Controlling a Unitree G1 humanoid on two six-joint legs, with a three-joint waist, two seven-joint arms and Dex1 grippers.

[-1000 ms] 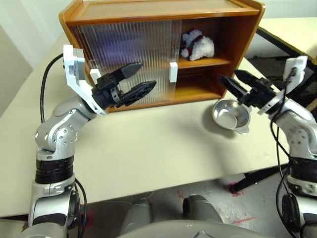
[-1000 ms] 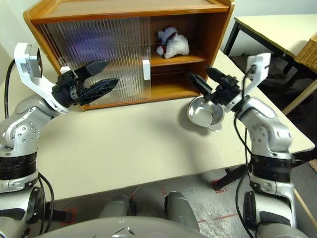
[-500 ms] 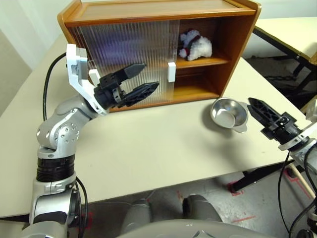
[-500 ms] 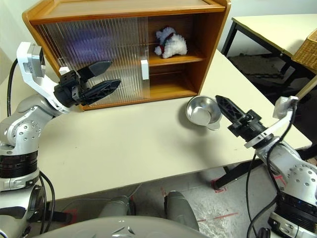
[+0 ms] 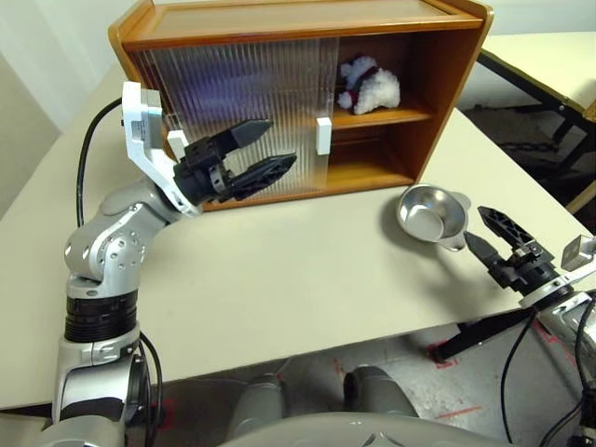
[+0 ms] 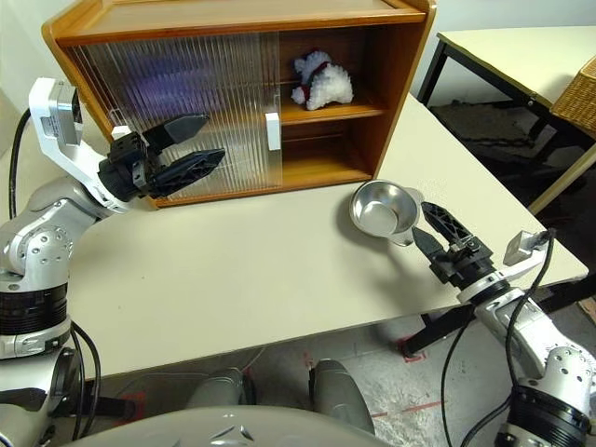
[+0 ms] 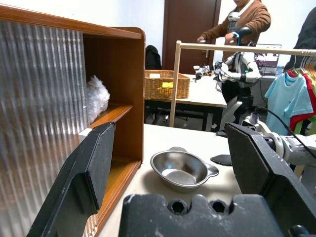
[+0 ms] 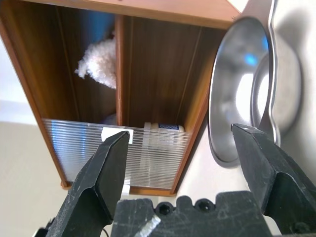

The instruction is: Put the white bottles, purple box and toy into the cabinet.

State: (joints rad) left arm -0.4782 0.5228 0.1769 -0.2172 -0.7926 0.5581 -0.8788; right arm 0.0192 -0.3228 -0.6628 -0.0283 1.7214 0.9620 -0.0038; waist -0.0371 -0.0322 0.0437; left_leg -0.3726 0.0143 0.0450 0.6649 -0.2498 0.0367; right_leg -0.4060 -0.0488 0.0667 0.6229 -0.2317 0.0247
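on the bench [image 5: 279, 270], cabinet [image 5: 307, 19] sits at 12 o'clock, sliding doors [image 5: 237, 116] covering its left half, right half open. toy [image 5: 371, 87] lies on the upper shelf in the open half, same spot as a second ago. through the ribbed door a purple blur shows up top; right wrist view gives a whitish shape with bluish print behind the door on the lower shelf, can't tell what it is. steel bowl [image 5: 430, 216] on the bench at 3 o'clock, off the cabinet's right corner, unmoved. right gripper [image 5: 491, 235] changed: a second ago it was up by the cabinet's open side above the bowl, now it's dropped and pulled back to about 4 o'clock just beside the bowl's near rim, rolled over, fingers released and spread, nothing held. left gripper [image 5: 264, 151] unchanged, hovering in front of the closed door at 10 o'clock, fingers released, empty.
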